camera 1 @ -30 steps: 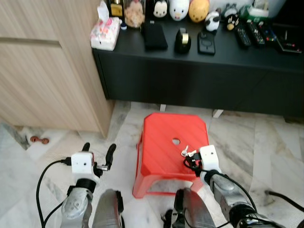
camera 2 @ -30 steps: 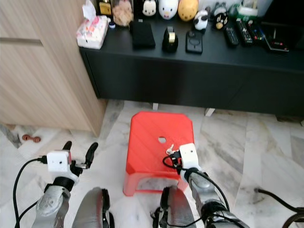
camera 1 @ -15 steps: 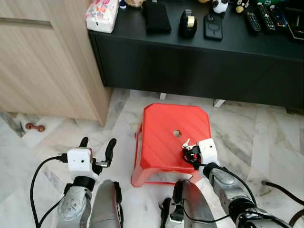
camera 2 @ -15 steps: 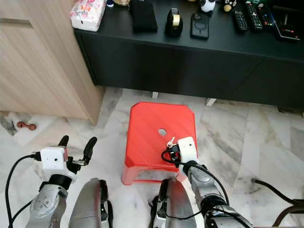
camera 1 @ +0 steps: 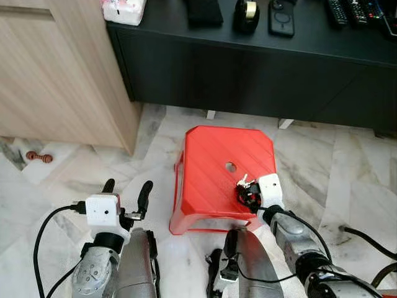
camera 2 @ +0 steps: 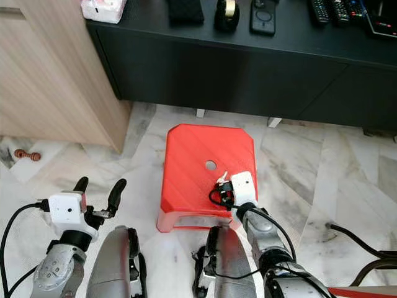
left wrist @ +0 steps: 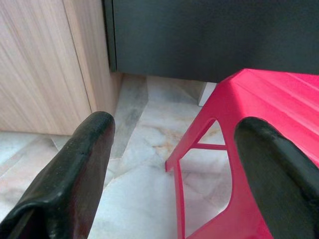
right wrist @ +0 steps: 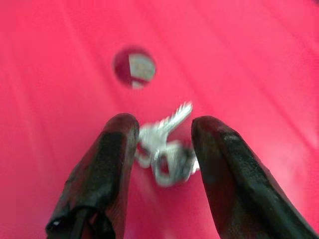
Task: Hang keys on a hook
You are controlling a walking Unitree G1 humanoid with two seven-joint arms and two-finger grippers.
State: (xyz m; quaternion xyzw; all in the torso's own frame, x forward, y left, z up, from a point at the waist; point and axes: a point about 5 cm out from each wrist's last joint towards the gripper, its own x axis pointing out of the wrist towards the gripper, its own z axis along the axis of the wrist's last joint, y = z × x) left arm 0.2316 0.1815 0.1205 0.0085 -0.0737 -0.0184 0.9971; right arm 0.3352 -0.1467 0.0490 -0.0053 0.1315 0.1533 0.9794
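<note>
A small bunch of silver keys (camera 1: 243, 182) lies on the top of a red plastic stool (camera 1: 211, 161), near its centre hole and right front corner. My right gripper (camera 1: 249, 196) is down on the stool at the keys. In the right wrist view the blurred keys (right wrist: 167, 147) sit between the two black fingers (right wrist: 112, 164), which are not yet closed on the bunch. My left gripper (camera 1: 128, 186) hangs open over the floor left of the stool, with nothing between its fingers (left wrist: 75, 174).
A long black low cabinet (camera 1: 248, 68) with small items on top stands behind the stool. A wooden cupboard (camera 1: 56, 74) fills the left. A small brown object (camera 1: 34, 156) lies by it on the marble floor. Black cable (camera 1: 366, 239) runs at the right.
The head views have shifted, so the cabinet top has slid out at the upper edge. The right gripper has stayed at the keys on the stool. The left gripper has kept its pose.
</note>
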